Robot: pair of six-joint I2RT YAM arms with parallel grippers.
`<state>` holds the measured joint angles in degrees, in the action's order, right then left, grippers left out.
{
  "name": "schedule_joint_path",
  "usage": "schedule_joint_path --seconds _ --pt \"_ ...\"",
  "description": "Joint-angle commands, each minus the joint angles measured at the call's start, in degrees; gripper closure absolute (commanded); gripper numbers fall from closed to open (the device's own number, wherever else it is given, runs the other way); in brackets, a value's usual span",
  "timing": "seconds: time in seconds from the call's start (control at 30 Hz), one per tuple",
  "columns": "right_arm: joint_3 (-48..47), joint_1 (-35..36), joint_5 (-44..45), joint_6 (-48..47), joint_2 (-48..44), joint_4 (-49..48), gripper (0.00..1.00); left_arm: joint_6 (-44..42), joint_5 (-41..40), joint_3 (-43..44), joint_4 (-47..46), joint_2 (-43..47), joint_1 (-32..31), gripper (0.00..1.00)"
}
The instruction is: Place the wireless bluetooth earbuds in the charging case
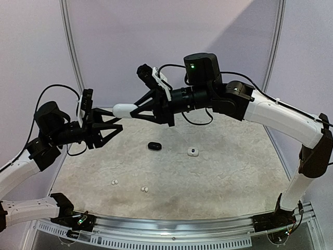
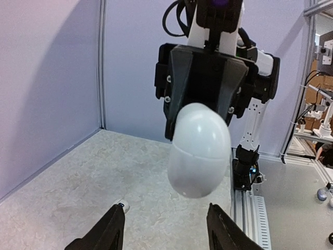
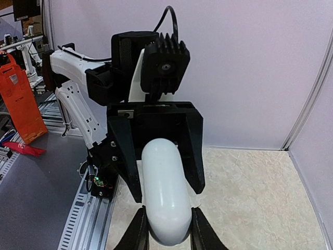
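Observation:
My right gripper [image 1: 136, 110] [image 3: 166, 229] is shut on a white pebble-shaped charging case [image 1: 125, 110] [image 3: 164, 192], holding it in the air above the table, lid closed. My left gripper [image 1: 118, 119] [image 2: 166, 219] faces it, open. In the left wrist view the case [image 2: 199, 151] hangs just beyond and above the left fingertips, untouched. In the right wrist view the left fingers [image 3: 193, 156] stand on either side of the case's far end. Two white earbuds [image 1: 114, 182] [image 1: 144, 188] lie on the near part of the table.
A black rounded case [image 1: 153, 146] and a small white piece with a dark spot [image 1: 193, 152] [image 2: 122, 206] lie mid-table. The marbled tabletop [image 1: 234, 172] is bounded by pale walls at the back and a metal rail [image 1: 171, 229] at the near edge.

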<state>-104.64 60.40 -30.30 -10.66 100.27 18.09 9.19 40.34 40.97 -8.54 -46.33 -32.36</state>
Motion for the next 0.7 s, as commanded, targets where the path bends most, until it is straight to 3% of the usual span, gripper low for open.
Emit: schedule_joint_path --seconds 0.0,0.67 --pt "-1.5 0.6 0.1 -1.8 1.1 1.1 1.0 2.1 -0.4 -1.0 -6.8 -0.8 -0.7 0.47" --pt "-3.1 0.7 0.1 -3.4 3.0 2.0 1.0 0.3 5.4 -0.8 -8.8 -1.7 -1.8 0.69"
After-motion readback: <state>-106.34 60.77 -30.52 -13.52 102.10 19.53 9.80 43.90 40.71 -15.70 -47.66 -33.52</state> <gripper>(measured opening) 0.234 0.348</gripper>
